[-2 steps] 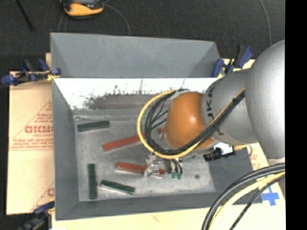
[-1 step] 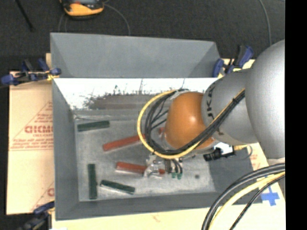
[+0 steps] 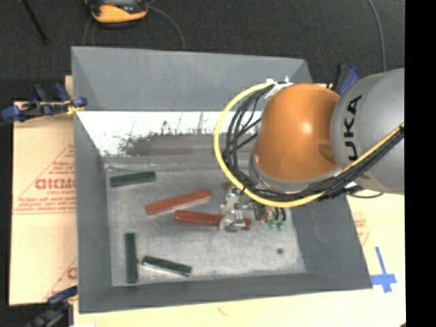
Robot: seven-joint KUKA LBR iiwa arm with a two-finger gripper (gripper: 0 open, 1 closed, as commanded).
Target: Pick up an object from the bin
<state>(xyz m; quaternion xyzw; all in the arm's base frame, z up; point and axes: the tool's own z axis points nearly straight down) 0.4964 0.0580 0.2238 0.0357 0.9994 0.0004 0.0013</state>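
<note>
**Gripper low at the end of a red stick, mid-bin**

The grey metal bin (image 3: pixel 204 87) has tall sloped walls and a flat floor with a few thin sticks spread over it. The arm (image 3: pixel 371 135) comes in from the right. Its round orange cover (image 3: pixel 300 131) hangs over the right half of the floor, with a loop of yellow and black cables (image 3: pixel 221 152) around it.

Below the cover, the gripper (image 3: pixel 235 218) is down near the floor, a little right of the middle. It sits right at the right-hand end of the lower red stick (image 3: pixel 197 218), which lies almost level and runs off to the left. Whether the gripper is open or closed, and whether it has hold of this stick, I cannot tell.

A second red stick (image 3: pixel 178 202) lies just above the first, its right end tilted up. Three dark green sticks lie well apart from the gripper: one near the back left (image 3: pixel 133 178), one upright at the front left (image 3: pixel 131 257), and one lying beside it along the front (image 3: pixel 167 266)
</note>
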